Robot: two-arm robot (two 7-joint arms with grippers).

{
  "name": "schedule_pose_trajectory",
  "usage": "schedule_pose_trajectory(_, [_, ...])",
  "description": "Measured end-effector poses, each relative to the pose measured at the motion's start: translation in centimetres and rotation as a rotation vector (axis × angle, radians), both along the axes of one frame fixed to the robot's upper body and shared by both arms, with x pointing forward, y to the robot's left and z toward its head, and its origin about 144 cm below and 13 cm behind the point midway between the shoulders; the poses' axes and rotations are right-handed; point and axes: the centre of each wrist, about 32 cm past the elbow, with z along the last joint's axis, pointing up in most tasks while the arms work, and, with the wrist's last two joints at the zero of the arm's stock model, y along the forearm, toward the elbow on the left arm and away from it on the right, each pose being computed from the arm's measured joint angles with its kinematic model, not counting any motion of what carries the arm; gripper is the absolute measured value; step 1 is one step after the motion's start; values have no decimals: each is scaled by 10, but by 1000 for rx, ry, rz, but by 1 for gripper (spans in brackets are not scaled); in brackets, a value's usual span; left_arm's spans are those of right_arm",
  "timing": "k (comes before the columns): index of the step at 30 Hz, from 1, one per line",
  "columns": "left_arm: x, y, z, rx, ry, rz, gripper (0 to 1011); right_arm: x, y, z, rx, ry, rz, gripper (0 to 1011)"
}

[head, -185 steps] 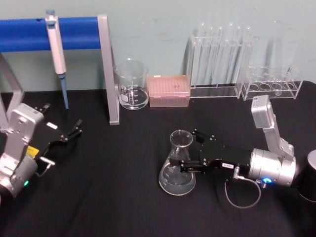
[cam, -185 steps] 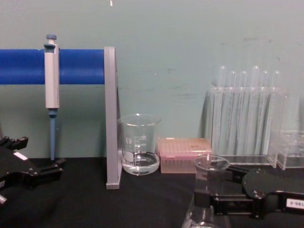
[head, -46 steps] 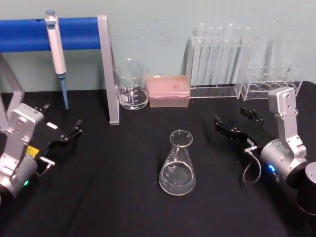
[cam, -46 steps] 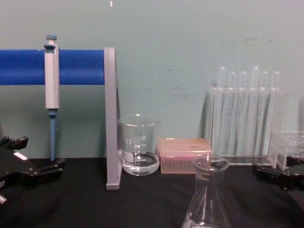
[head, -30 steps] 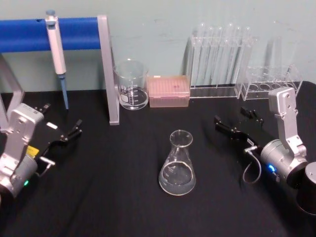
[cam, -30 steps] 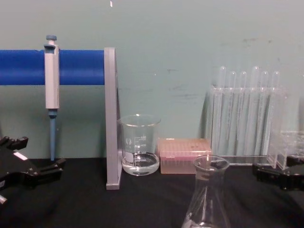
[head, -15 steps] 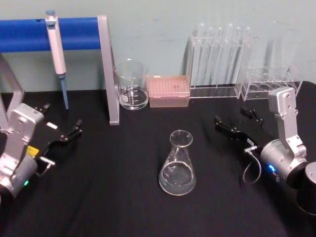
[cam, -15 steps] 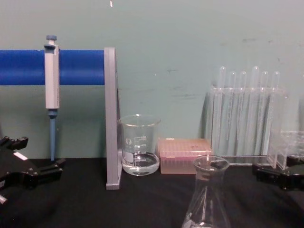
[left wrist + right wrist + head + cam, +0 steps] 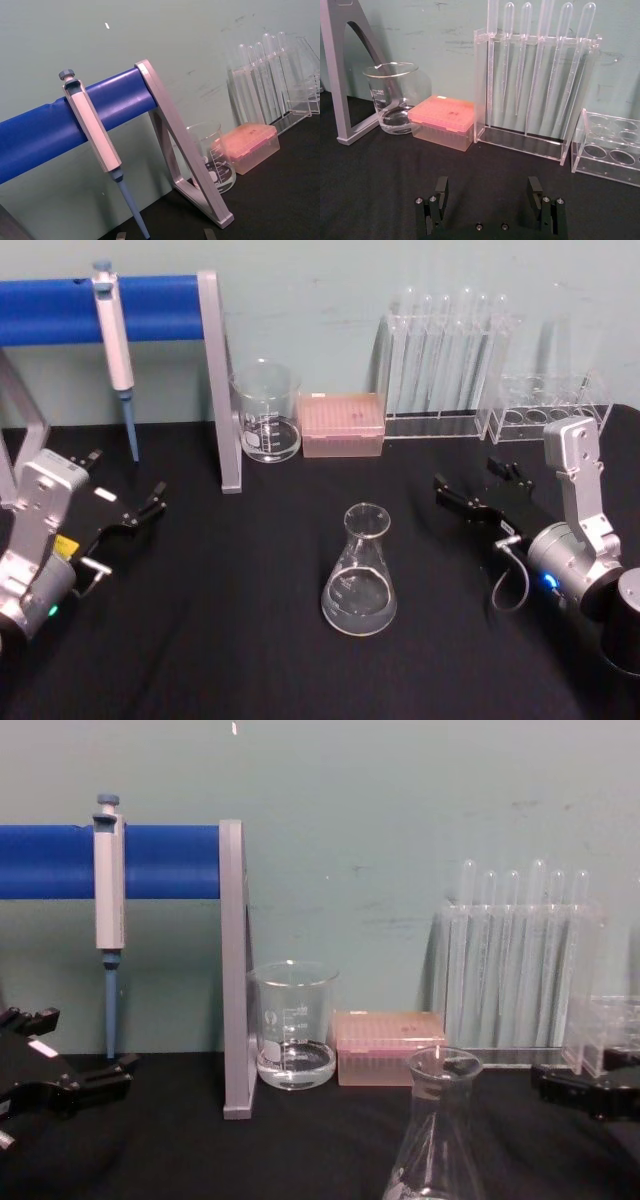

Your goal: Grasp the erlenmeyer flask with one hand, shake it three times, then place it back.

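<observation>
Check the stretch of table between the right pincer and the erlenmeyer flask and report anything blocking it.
Nothing visible blocks it. The right pincer, open, and the erlenmeyer flask are separated by bare black table; the racks, beaker and pink box stand farther back.

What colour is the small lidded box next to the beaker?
Pale pink, translucent: the box beside the beaker shows best in the right wrist view.

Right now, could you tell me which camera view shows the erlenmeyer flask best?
The head view: the whole erlenmeyer flask stands upright on the black table, free of both end effectors. The chest view cuts off its base, showing the neck and upper cone. The wrist views look at the back wall's glassware instead.
</observation>
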Motion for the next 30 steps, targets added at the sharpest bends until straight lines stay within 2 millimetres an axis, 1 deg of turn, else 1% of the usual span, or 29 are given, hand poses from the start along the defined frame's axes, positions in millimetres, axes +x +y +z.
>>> schedule_pose_trajectory(30, [0,0,0,0,0,0,1001,0,0,0,0,0,0,1000])
